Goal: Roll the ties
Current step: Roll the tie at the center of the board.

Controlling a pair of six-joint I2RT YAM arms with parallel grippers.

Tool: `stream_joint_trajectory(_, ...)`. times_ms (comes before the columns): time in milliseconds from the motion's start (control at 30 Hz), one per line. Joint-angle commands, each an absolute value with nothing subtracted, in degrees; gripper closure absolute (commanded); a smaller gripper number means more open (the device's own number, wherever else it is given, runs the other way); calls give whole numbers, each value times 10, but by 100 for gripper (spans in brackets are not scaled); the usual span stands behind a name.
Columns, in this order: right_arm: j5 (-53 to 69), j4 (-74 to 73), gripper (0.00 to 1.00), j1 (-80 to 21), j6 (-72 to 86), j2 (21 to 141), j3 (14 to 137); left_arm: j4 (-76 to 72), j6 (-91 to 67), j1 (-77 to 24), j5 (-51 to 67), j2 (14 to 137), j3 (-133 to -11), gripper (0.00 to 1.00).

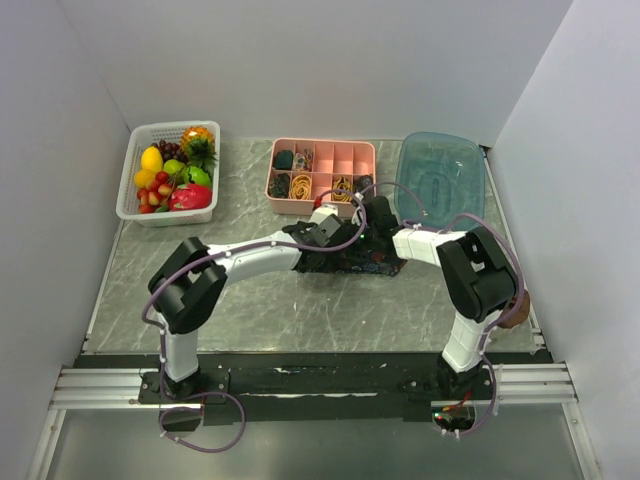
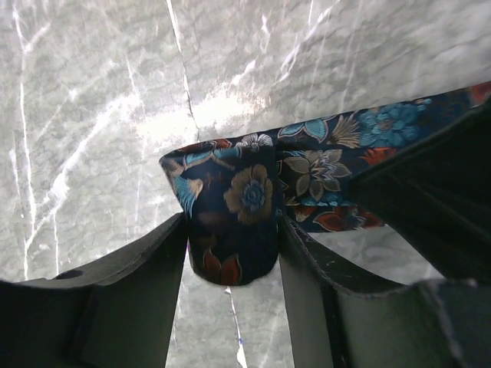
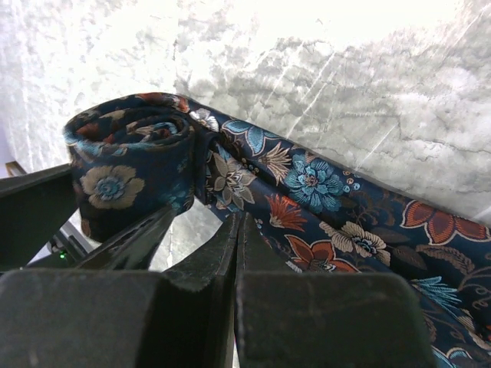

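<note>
One of the ties (image 1: pixel 362 263), dark navy with red, blue and tan flowers, lies on the marble table, partly rolled. In the left wrist view its rolled end (image 2: pixel 236 201) stands between the fingers of my left gripper (image 2: pixel 232 224), and both fingers touch its sides. The unrolled length (image 2: pixel 345 146) runs off to the right. In the right wrist view the roll (image 3: pixel 126 165) sits at the left and the flat band (image 3: pixel 330 199) stretches right. My right gripper (image 3: pixel 244 221) is shut, its tips down at the band just beside the roll, with nothing between them.
A white basket (image 1: pixel 135 200) of toy fruit stands at the back left. A pink divided tray (image 1: pixel 322 143) with small dark rolls and yellow bands is at the back middle, and a blue tub (image 1: pixel 478 172) at the back right. Both arms meet mid-table.
</note>
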State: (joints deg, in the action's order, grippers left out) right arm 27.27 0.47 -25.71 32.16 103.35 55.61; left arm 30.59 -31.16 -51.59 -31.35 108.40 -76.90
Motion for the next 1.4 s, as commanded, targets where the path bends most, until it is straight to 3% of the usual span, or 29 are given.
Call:
stream_joint_trajectory(0,287,40,100,-248,325,985,548,260,-327,-521,-309,1029,-756,44)
stream_joint_trajectory(1000,312,52,100,-217,310,963,522,17,-353,-508,-118,1034,-657,45)
stream_joint_trajectory(1367,344,79,100,-218,314,960,523,4,-340,-495,-117,983,-640,41)
